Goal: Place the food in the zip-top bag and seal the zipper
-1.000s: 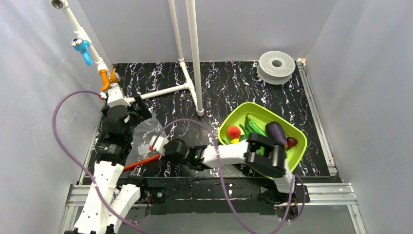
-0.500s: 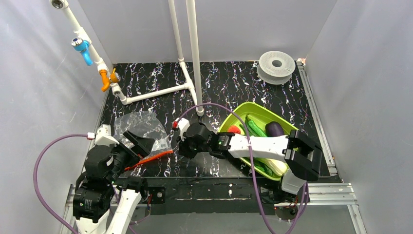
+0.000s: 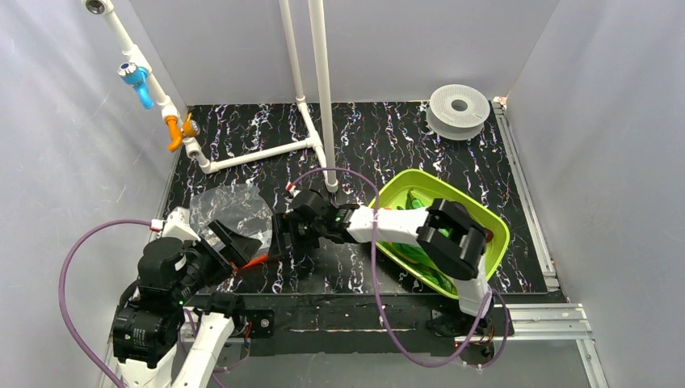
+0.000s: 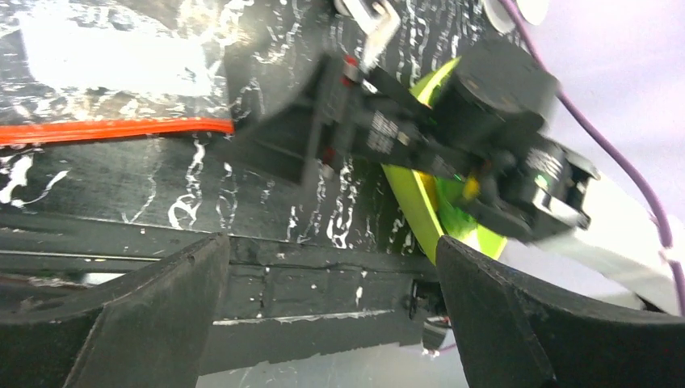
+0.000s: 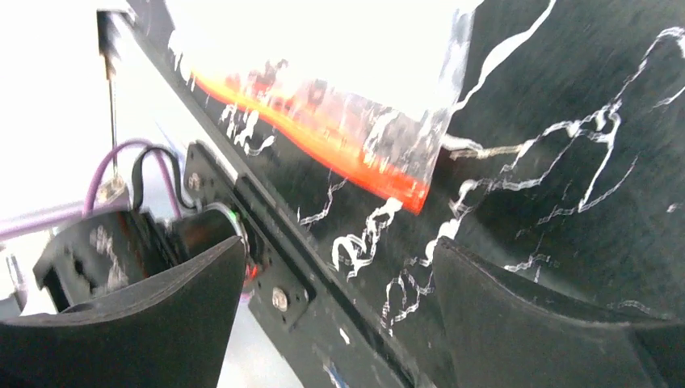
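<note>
The clear zip-top bag (image 3: 230,206) lies flat at the left of the table, its red-orange zipper (image 3: 257,260) along the near edge. My left gripper (image 3: 234,242) hovers open over the bag's near edge, nothing between its fingers; its wrist view shows the zipper (image 4: 113,129) and the right gripper (image 4: 323,137). My right gripper (image 3: 281,236) stands open just right of the zipper's end (image 5: 323,137), holding nothing. The food sits in the lime-green tray (image 3: 404,182): green vegetables (image 3: 418,200) and a red piece (image 3: 489,235) show, the rest is hidden under the right arm.
A white pipe frame (image 3: 323,97) stands at the back centre, with a blue valve (image 3: 137,77) on the pipe at the left wall. A white spool (image 3: 459,109) lies at the back right. Purple cables loop from both arms. Grey walls close in three sides.
My right gripper has opened and now sits at the right end of the zipper. The left arm has pulled back toward the near side, its gripper still over the bag's near edge.
</note>
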Motion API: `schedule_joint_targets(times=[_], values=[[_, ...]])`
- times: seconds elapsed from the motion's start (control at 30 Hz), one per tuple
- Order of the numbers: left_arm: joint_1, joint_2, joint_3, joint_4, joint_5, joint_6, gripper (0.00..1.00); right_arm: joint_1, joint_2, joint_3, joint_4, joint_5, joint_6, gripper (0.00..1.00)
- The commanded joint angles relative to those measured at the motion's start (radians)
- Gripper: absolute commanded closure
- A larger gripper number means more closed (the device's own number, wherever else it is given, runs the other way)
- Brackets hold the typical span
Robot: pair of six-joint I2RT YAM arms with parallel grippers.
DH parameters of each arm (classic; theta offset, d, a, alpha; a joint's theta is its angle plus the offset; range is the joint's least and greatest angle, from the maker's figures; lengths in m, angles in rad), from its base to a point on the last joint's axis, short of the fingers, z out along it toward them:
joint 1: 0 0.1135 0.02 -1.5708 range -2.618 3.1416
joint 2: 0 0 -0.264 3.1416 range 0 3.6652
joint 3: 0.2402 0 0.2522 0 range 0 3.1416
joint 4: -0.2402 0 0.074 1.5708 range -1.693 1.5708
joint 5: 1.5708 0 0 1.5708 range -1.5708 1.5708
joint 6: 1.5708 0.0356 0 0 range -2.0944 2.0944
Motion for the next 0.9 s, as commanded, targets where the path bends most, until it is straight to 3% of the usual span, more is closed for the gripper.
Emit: schedule_joint_targets(times=[0.0,0.2,0.37,0.47,0.57,0.67,0.73,0.87], values=[[-0.001,0.021,0.032,0.012,0.170,0.042,0.01,-0.025,0.093,0.153,-0.118,0.071,0.150,0.09],[-0.001,0.038,0.015,-0.005,0.215,0.096,0.01,-0.073,0.142,0.152,-0.038,0.072,0.209,0.15],[-0.001,0.088,0.005,0.012,0.209,0.123,0.00,-0.073,0.214,0.184,0.054,-0.015,0.231,0.34],[-0.001,0.104,-0.017,0.045,0.248,0.117,0.00,-0.069,0.255,0.214,0.101,-0.044,0.254,0.38],[-0.001,0.109,-0.051,0.105,0.342,0.102,0.01,-0.067,0.290,0.249,0.133,-0.067,0.272,0.56],[-0.001,0.129,-0.053,0.131,0.413,0.102,0.00,-0.074,0.271,0.252,0.151,-0.088,0.270,0.84],[-0.001,0.140,-0.025,0.124,0.408,0.131,0.00,-0.096,0.206,0.200,0.158,-0.083,0.261,0.97],[-0.001,0.208,0.028,0.097,0.382,0.211,0.00,-0.178,0.058,0.068,0.155,-0.159,0.253,0.99]])
